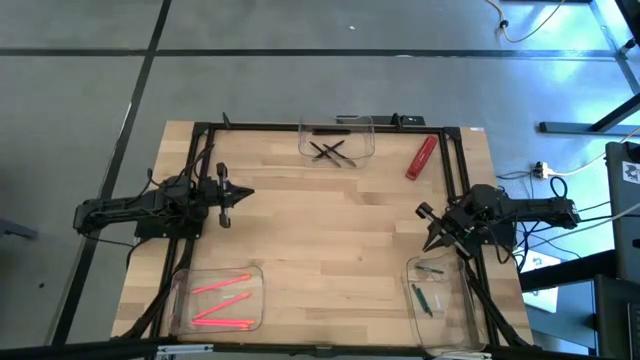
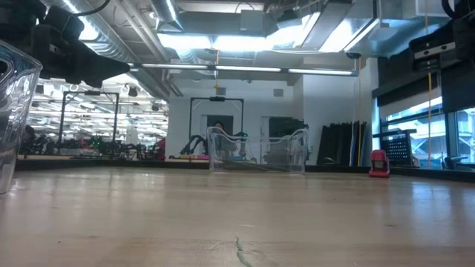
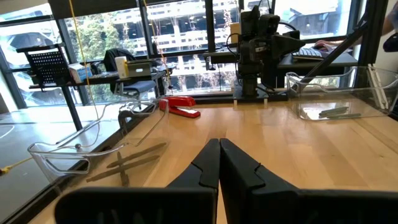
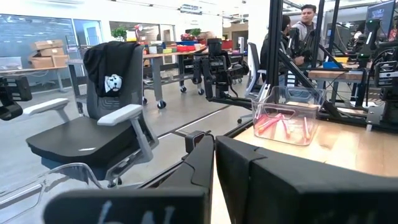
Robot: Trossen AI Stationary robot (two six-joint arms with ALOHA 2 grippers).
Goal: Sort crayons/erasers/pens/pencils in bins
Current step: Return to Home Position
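Note:
Three clear bins stand on the wooden table. The far-centre bin (image 1: 335, 140) holds black sticks (image 1: 328, 152), the near-left bin (image 1: 218, 298) holds pink-red sticks (image 1: 222, 305), and the near-right bin (image 1: 440, 298) holds dark green-grey sticks (image 1: 424, 298). My left gripper (image 1: 243, 194) is shut and hovers level at the table's left side, touching nothing. My right gripper (image 1: 434, 240) is shut too, level at the right side just beyond the near-right bin. In the left wrist view the fingers (image 3: 219, 163) meet, with the black sticks (image 3: 130, 158) off to one side.
A red stapler (image 1: 421, 157) lies on the table by the far-right corner, to the right of the far bin. A dark frame (image 1: 330, 126) rims the table. Bare wood (image 1: 330, 230) stretches between the arms. People (image 4: 305, 25) stand in the room beyond the table.

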